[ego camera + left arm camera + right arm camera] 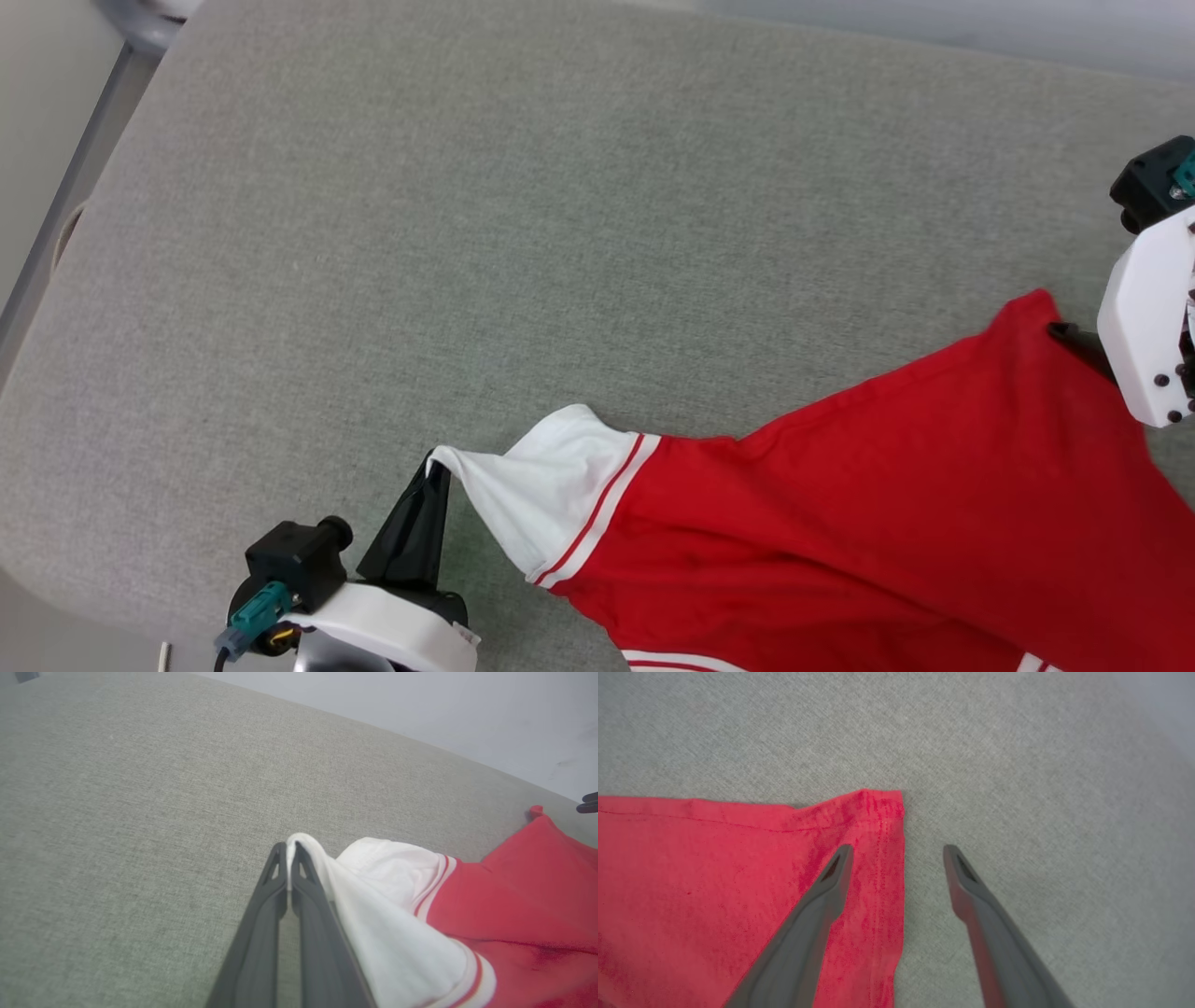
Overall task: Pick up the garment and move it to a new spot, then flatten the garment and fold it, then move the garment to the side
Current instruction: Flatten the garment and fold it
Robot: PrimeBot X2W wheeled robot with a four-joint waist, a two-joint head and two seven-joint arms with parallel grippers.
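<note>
Gripping garment sleeve, left claw; right claw (agape) astride hem

I can pass freely over the grey worktop ahead and left; the garment covers the near right part.

A padded surface covered in grey woven cloth, its near-left corner rounded. Beyond its far edge, a plain pale backdrop. Along its left side runs a thin grey strip.
</note>
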